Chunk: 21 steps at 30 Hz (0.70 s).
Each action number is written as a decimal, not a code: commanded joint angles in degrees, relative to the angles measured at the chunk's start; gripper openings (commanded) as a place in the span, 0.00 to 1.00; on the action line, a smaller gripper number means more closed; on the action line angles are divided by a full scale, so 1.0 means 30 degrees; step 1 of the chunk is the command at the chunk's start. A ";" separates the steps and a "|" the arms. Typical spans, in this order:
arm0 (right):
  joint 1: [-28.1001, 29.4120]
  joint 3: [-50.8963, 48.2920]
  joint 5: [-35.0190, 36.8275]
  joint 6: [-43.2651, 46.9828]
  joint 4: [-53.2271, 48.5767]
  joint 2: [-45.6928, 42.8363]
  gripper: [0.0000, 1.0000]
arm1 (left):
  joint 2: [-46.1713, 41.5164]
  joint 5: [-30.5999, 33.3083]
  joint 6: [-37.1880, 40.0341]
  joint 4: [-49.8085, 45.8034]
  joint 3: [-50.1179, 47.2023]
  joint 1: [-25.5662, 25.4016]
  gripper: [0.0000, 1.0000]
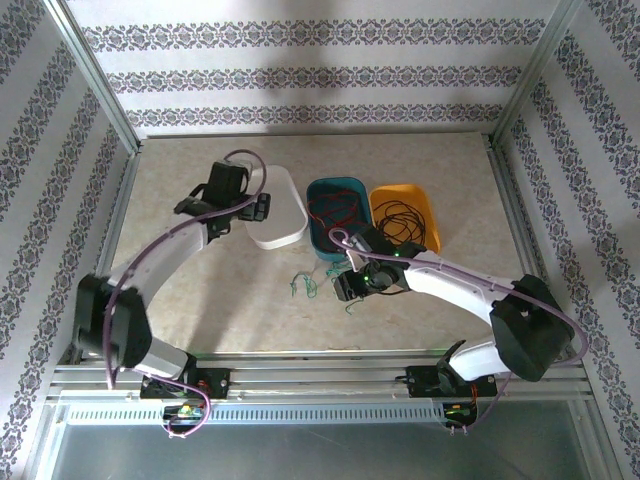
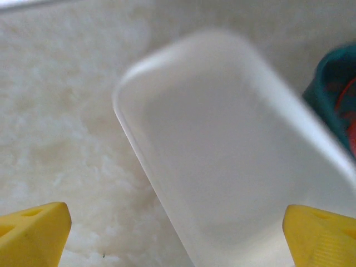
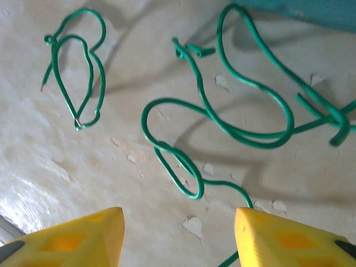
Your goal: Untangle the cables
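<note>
Beside the teal plastic tub [image 1: 336, 184], the spread right gripper [image 3: 178, 222] is hovering over thin green wires [image 3: 258, 142], the spread left gripper [image 2: 177, 222] over a white oblong tray [image 2: 222, 139].

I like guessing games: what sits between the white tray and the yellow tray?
The teal tray, with red cables inside, sits between them in the top view.

This is a robotics lab test cell; a left arm [image 1: 150, 270] and a right arm [image 1: 470, 290] are bolted to a metal rail [image 1: 320, 380] at the table [image 1: 200, 190] edge. Aluminium posts [image 1: 95, 75] frame it; striped wallpaper [image 1: 320, 80] lines the walls.
</note>
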<state>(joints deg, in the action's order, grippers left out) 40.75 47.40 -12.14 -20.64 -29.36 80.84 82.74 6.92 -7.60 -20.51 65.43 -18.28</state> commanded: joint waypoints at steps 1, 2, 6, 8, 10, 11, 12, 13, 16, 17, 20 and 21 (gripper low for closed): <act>0.0640 -0.0328 0.0665 0.0334 -0.1111 -0.0050 0.55 | -0.1137 -0.0258 -0.1892 0.0539 -0.1431 -0.0661 0.98; 0.0787 -0.0359 0.1030 0.0320 -0.1261 0.0060 0.55 | -0.1416 -0.0524 -0.2047 0.0442 -0.1791 -0.1022 0.98; 0.1084 -0.0134 0.2414 0.0231 -0.2101 0.0658 0.55 | -0.1853 -0.0015 -0.2742 0.0039 -0.2633 -0.2531 0.99; 0.1265 -0.0096 0.3257 0.0062 -0.2393 0.0680 0.56 | -0.1844 0.0214 -0.3096 0.0099 -0.2957 -0.2973 0.99; 0.1411 -0.0212 0.3685 -0.0213 -0.2429 0.0589 0.56 | -0.1773 0.0343 -0.3383 0.0261 -0.3087 -0.3192 0.99; 0.1470 -0.0241 0.3696 -0.0346 -0.2454 0.0564 0.56 | -0.1714 0.0313 -0.3469 0.0353 -0.3122 -0.3221 0.99; 0.1545 -0.0284 0.3783 -0.0473 -0.2486 0.0533 0.56 | -0.1683 0.0233 -0.3481 0.0437 -0.3075 -0.3258 0.99; 0.1617 -0.0354 0.3855 -0.0689 -0.2490 0.0534 0.56 | -0.1629 0.0107 -0.3379 0.0533 -0.3024 -0.3306 0.99; 0.1680 -0.0734 0.3464 -0.1049 -0.2088 0.0679 0.55 | -0.1436 -0.0750 -0.2589 0.0880 -0.2827 -0.3620 0.99; 0.1680 -0.0791 0.3476 -0.1029 -0.2022 0.0788 0.55 | -0.1365 -0.1321 -0.2308 0.0969 -0.2746 -0.3730 0.99; 0.1543 -0.0715 0.3153 -0.0897 -0.1982 0.1244 0.53 | -0.1202 -0.2032 -0.1863 0.1125 -0.2708 -0.4204 0.99; 0.1455 -0.0711 0.2989 -0.0964 -0.1989 0.1397 0.53 | -0.1169 -0.2042 -0.1658 0.1153 -0.2723 -0.4430 0.99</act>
<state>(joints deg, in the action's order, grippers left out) 45.23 45.56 -3.25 -22.61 -34.96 83.55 78.59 3.33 -14.83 -18.76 56.16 -29.63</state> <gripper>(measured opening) 0.534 0.992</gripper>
